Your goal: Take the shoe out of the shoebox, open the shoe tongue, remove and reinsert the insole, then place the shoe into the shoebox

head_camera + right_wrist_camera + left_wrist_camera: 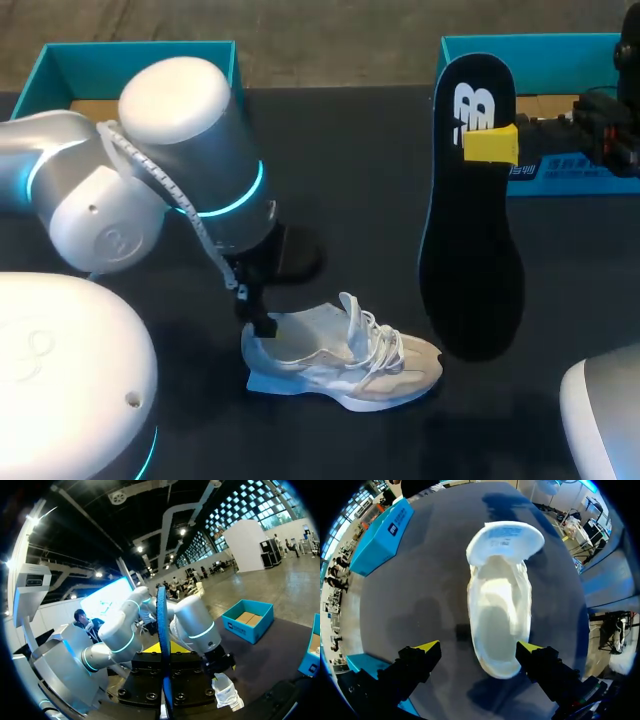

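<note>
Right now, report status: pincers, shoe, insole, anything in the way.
Left pincer open, astride shoe heel. Right pincer shut on insole, held aloft. Shoe on table, tongue pulled open. Nothing between them.

1. A dark, matte tabletop (360,170) lies beneath the left jaws and spreads out ahead of them.
2. Soft shadows fall on the tabletop (420,595) between and beside those jaws.

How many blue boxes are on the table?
2. The left shoebox sits at the table's far left corner. The right shoebox is at the far right, partly behind the raised black insole. No others show.
</note>
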### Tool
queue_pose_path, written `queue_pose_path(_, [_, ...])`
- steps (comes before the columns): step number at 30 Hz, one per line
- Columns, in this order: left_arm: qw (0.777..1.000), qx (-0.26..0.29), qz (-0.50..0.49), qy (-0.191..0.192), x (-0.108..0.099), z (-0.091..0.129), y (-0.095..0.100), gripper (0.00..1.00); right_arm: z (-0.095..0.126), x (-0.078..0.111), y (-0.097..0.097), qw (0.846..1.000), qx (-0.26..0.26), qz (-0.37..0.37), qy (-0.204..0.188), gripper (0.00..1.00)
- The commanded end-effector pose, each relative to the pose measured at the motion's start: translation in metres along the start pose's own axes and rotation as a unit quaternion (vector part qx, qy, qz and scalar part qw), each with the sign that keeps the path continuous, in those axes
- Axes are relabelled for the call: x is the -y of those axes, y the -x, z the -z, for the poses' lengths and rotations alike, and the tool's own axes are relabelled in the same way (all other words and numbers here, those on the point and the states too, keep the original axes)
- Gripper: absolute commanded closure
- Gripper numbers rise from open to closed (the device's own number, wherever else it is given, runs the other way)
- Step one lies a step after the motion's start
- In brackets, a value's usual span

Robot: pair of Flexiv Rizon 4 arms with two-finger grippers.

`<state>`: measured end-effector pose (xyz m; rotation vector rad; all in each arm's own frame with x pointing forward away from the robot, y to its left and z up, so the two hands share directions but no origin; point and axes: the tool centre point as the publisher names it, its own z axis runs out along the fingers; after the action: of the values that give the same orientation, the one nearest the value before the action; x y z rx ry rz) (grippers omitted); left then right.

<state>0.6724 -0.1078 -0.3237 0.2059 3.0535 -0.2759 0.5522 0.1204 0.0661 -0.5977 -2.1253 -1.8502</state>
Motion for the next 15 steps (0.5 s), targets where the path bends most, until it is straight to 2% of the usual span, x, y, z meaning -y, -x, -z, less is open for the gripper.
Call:
queue_pose_path(1, [1.000,-0.005,0.000,0.009,0.023,-0.020,0.012,0.00,-0.003,-0.005,0.002,1.000,-0.001,-0.001,-0.005,1.00])
queue_pose_path(7, [1.000,0.004,0.009,0.013,0.038,-0.033,0.023,0.00,-0.003,-0.005,0.002,1.000,-0.001,-0.001,-0.005,1.00])
queue_pose_path(15, [1.000,-0.016,0.024,0.004,0.049,-0.054,0.033,0.00,-0.003,-0.005,0.002,1.000,-0.001,-0.001,-0.005,1.00])
